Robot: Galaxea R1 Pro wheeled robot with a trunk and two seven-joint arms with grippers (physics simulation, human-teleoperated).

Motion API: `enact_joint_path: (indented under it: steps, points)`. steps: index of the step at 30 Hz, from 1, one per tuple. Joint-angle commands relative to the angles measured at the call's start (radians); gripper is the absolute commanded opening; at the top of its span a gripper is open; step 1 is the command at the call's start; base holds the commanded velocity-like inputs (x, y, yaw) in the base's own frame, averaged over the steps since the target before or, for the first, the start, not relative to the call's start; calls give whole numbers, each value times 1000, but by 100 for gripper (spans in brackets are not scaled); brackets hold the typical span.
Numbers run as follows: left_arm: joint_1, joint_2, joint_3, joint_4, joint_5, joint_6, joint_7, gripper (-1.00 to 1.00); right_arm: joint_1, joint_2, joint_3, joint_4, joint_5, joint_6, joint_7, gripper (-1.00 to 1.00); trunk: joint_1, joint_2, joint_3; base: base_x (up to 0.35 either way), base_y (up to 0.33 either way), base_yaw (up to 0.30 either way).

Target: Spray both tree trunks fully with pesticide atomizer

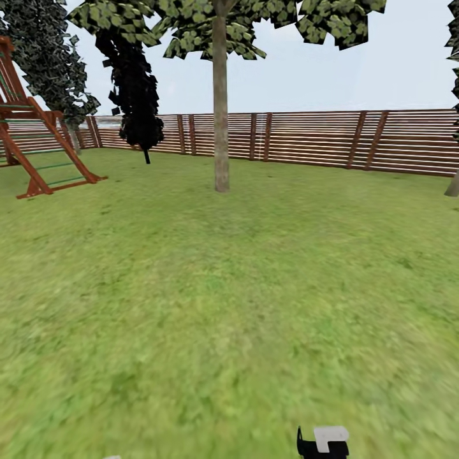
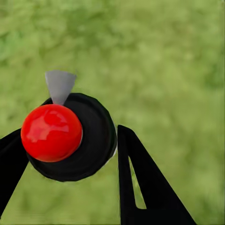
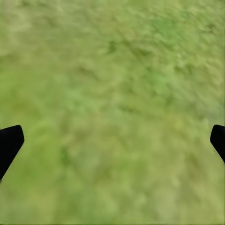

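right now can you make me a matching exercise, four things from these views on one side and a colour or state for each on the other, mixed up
Things:
1. pesticide atomizer
2. right end effector
3. fence
4. climbing frame

Colour or state:
a. brown horizontal slats
b. open over grass
c. red-brown beams with green rungs
d. red round top, between the fingers of the left end effector

Pairs: 1-d, 2-b, 3-a, 4-c
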Motion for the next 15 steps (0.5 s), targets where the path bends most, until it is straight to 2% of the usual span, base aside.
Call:
enact_joint_path:
  steps: [1,15]
  points:
    - [0,0,-8,0,5,-2,3,-100,-1,0,-4,1,11,-1,-8,100,0,0,-1,338,0,0]
    - [0,2,-8,1,5,-1,3,-100,-1,1,-4,2,7,-1,-9,100,0,0,-1,338,0,0]
